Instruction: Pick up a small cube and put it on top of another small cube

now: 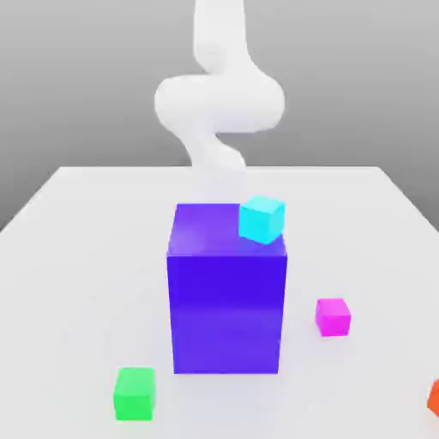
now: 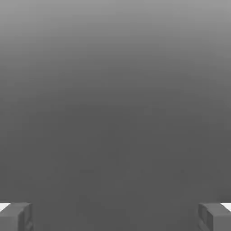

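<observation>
1. The counter is a pale slab running across the exterior view, with my white arm coiled above its far edge.
2. The big blue-violet block stands upright near the middle of the counter, the largest thing on it by far.
3. A cyan cube sits on that block's top face, at the corner toward the exterior view's right. It rests on a large block, though, not on a small cube, so I judge the stacking not done.
4. Three more small cubes lie on the counter, well apart from one another: green toward the exterior view's left and nearest the camera, magenta just beside the block's right side, and an orange one cut off by the frame edge.
5. My gripper is spread wide and holds nothing (the hand view shows only two fingertips at opposite corners against blank grey). Choosing a cube, grasping and placing are all left.
</observation>
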Controlling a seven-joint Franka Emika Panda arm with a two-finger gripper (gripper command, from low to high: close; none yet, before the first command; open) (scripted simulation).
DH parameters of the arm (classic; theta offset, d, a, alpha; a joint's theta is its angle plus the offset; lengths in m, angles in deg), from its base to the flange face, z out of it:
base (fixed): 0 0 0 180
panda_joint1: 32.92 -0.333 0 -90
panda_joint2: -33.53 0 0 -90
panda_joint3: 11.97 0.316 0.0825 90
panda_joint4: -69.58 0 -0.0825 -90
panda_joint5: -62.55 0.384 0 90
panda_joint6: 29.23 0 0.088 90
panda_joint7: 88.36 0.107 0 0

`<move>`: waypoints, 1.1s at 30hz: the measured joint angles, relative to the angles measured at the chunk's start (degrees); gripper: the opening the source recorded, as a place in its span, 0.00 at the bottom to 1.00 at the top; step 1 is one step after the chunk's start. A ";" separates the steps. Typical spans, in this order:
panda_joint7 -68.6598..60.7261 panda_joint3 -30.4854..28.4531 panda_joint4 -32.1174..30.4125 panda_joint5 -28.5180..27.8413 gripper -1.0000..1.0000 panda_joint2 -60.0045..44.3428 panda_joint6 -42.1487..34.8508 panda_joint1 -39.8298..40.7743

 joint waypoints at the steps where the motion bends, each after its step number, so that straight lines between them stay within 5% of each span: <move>1: -2.64 -0.05 -1.63 -0.02 0.50 -2.01 1.55 -1.73; 20: -51.07 3.45 -30.78 0.56 0.50 -39.04 29.88 -29.15; 28: -50.42 0.63 -29.25 -3.12 0.50 -55.50 43.22 -31.65; 29: -50.42 0.35 -29.03 -3.11 0.00 -56.72 44.21 -31.95; 33: -50.37 0.35 -29.03 -3.17 0.00 -56.71 44.13 -31.94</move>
